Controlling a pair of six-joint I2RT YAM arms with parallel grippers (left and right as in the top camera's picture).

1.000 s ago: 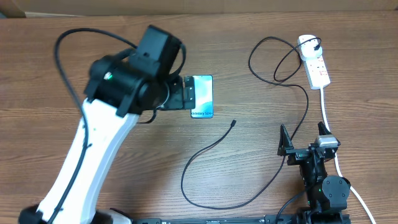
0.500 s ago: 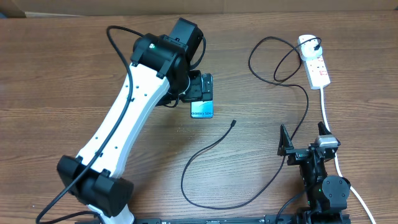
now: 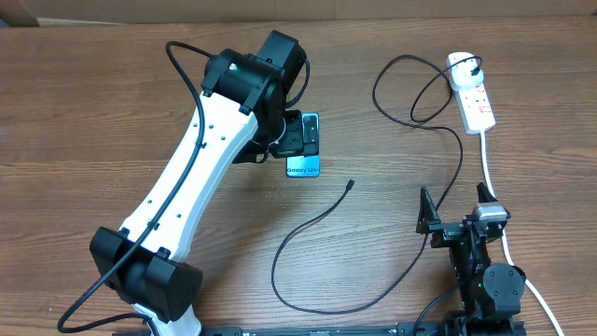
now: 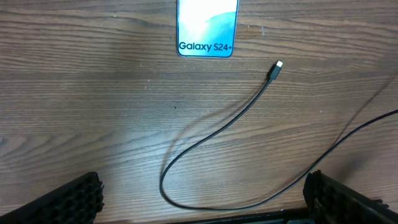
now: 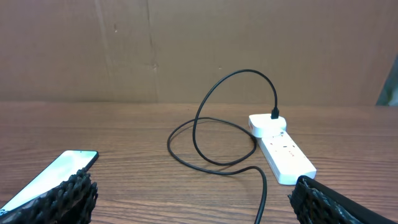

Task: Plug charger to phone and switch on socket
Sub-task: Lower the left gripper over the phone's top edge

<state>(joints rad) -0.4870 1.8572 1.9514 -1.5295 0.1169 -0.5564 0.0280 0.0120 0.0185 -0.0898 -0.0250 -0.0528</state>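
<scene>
The left gripper (image 3: 298, 136), jaws wide and empty, hovers over the slim, glassy phone (image 4: 206, 25), so I judge the plugging-in step barely begun, and next it must pinch the thin black charger (image 4: 214, 129) by its small tip (image 4: 274, 70) at the phone's 4 o'clock, while the right gripper (image 3: 455, 219), also wide, sits at 6 o'clock of the white plastic socket (image 3: 473, 93).

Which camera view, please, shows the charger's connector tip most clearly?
The left wrist view: the connector tip lies unobstructed and large, just right of the Galaxy S24+ phone. Overhead shows it only as a tiny speck. The right wrist view misses it, showing only cable near the power strip.
</scene>
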